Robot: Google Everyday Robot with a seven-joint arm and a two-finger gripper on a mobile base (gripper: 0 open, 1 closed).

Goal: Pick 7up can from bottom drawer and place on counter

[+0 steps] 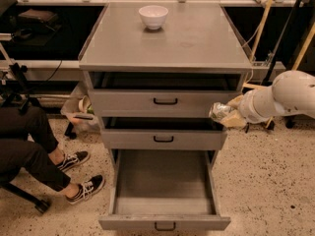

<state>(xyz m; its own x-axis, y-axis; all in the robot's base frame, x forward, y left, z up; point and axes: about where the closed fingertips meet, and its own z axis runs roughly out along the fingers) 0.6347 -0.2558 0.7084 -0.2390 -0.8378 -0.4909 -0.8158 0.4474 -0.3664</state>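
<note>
The 7up can [220, 111], silvery-green and shiny, is held in my gripper [227, 114] at the cabinet's right front corner, level with the top drawer's front and below the counter. The gripper is shut on the can, and my white arm [285, 95] comes in from the right. The bottom drawer [165, 181] is pulled far out, with a bare grey floor and a small black handle on its front. The counter [192, 38] is the broad grey top of the cabinet.
A white bowl [153, 16] stands near the back of the counter. The two shallower drawers [165, 102] are partly open. A seated person's legs and black sneakers [74, 173] are on the floor at the left. Cables and a shelf frame stand behind at the right.
</note>
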